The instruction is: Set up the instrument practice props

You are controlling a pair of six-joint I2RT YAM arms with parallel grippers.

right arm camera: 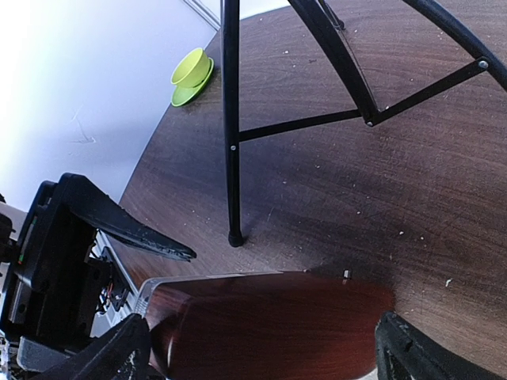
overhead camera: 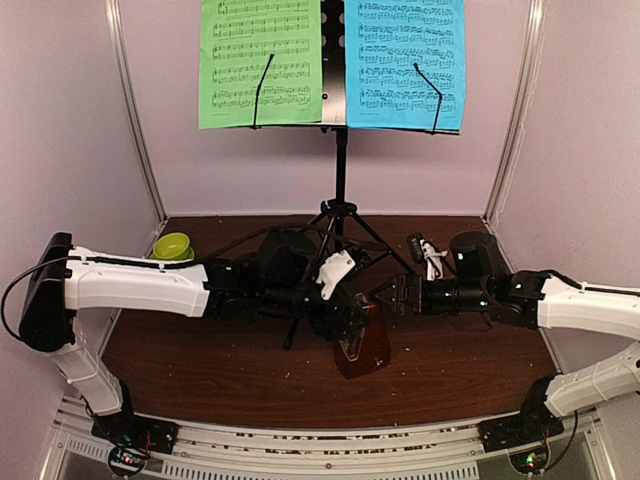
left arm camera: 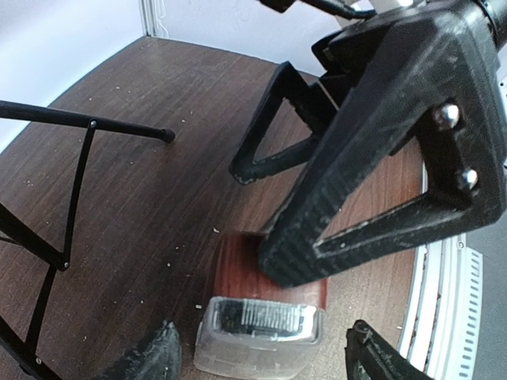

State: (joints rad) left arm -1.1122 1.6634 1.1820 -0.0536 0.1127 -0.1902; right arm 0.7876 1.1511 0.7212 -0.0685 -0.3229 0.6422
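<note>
The music stand [overhead camera: 340, 170] stands at upper centre, the left sheet [overhead camera: 260, 60] and the right sheet [overhead camera: 405, 60] side by side on its desk. The metronome [overhead camera: 366, 345] sits at lower centre, before its legs; the bowl [overhead camera: 173, 246] lies mid-left.

Soft, even light fills the overhead view, with only faint shadows on the dark table [overhead camera: 450, 370]. In the right wrist view the left wall [right arm camera: 63, 79] is washed out white. Both wrist views bow straight lines near their edges, and the left gripper's fingers [left arm camera: 150, 356] are blurred close up.
</note>
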